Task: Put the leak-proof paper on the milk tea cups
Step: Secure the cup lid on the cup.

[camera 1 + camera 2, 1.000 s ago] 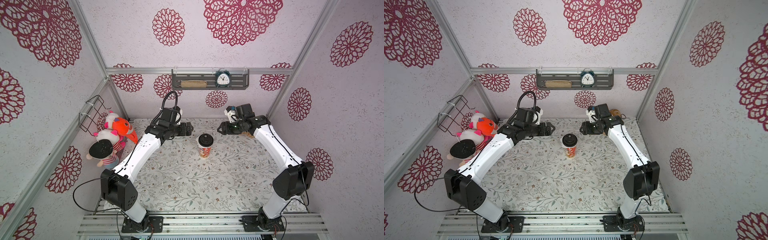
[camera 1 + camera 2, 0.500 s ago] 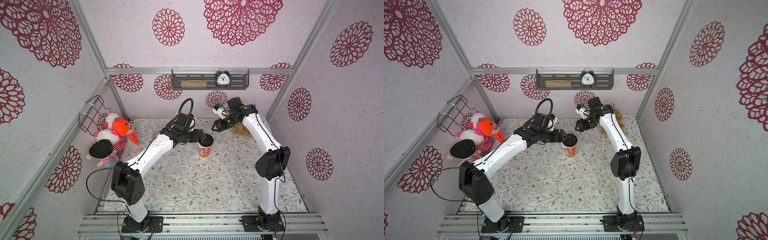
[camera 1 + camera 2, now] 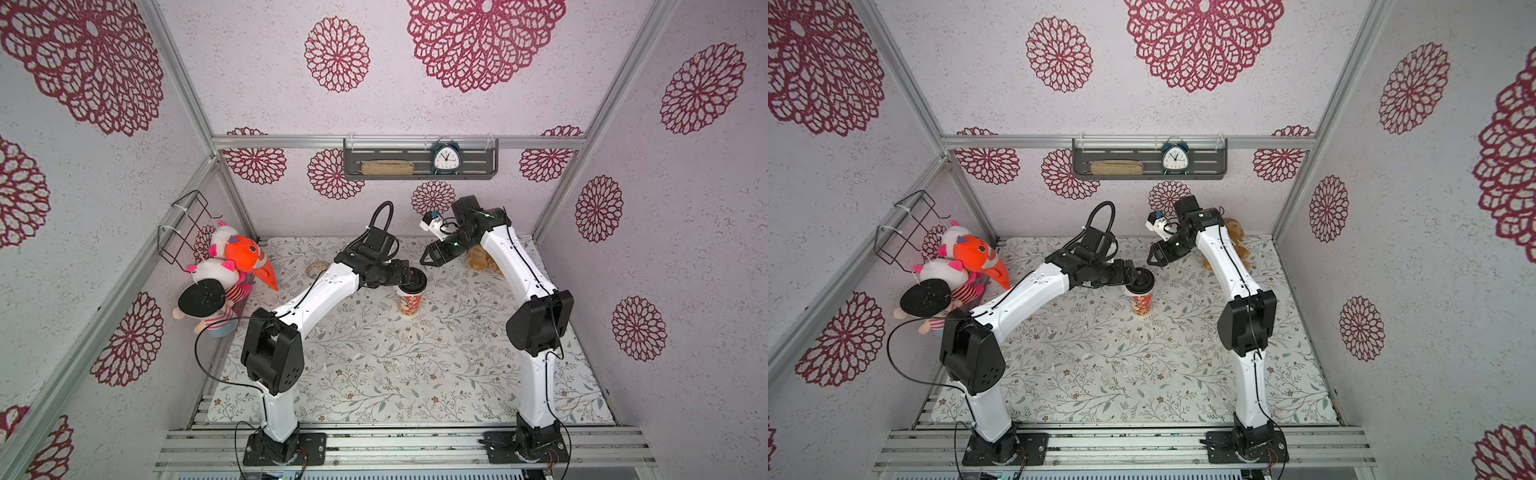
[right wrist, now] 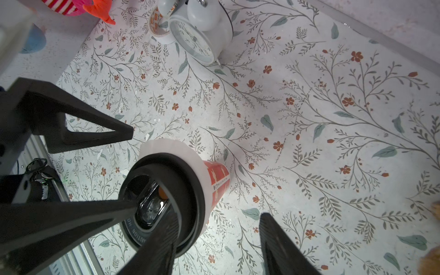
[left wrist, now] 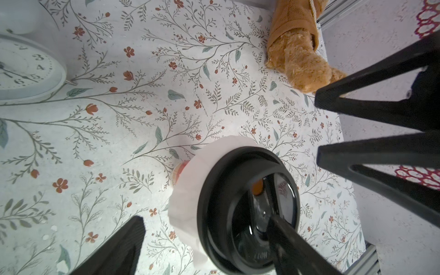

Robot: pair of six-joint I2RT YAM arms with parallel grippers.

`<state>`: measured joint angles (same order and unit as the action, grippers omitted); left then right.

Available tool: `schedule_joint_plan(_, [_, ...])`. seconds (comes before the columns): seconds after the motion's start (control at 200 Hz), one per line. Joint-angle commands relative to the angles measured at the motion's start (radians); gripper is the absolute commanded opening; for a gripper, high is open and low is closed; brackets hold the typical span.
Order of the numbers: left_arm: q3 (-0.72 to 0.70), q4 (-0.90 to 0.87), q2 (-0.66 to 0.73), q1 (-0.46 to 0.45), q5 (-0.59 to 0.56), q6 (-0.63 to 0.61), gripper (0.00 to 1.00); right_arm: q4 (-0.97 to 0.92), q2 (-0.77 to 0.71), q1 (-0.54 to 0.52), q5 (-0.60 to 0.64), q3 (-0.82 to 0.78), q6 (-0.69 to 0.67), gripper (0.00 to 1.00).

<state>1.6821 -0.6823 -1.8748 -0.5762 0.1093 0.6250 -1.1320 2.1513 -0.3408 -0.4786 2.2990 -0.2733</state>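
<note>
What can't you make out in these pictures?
- Inside of the cup: covered by the black lid and paper in every view.
- Paper's fit on the rim: too small in both top views, partly under the left claw.
- White clock: cut off by the left wrist view's edge.
- Brown plush toy: partly behind the right arm in both top views.

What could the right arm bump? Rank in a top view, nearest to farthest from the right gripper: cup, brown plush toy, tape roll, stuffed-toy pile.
In a top view, from the right gripper:
1. milk tea cup, close beside it, mid-table.
2. brown plush toy, beside its arm, back right.
3. tape roll, toward the back left.
4. stuffed-toy pile, at the left wall.
</note>
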Motion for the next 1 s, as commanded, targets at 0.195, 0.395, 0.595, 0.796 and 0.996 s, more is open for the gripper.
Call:
schedule_joint_plan(0.195, [0.037, -0.017, -0.043, -0.008, -0.005, 0.023, 0.85, -0.026, 0.025, 0.006, -0.053, 0.034, -0.044, 0.58])
schedule_joint_plan(0.395, [0.031, -0.039, -0.072, -0.013, 0.000, 0.020, 0.85, -0.030, 0.055, 0.006, -0.067, 0.050, -0.056, 0.58])
schedule_joint_plan(0.595, [0.010, -0.062, -0.079, -0.013, 0.001, 0.003, 0.85, -0.053, 0.093, 0.006, -0.092, 0.079, -0.081, 0.58])
schedule_joint_plan(0.796, [-0.002, -0.095, -0.079, -0.013, -0.008, -0.028, 0.85, -0.070, 0.121, 0.004, -0.105, 0.100, -0.094, 0.57])
schedule_joint_plan(0.996, [-0.010, -0.108, -0.123, -0.013, 0.004, -0.050, 0.85, -0.086, 0.131, -0.007, -0.132, 0.111, -0.113, 0.57])
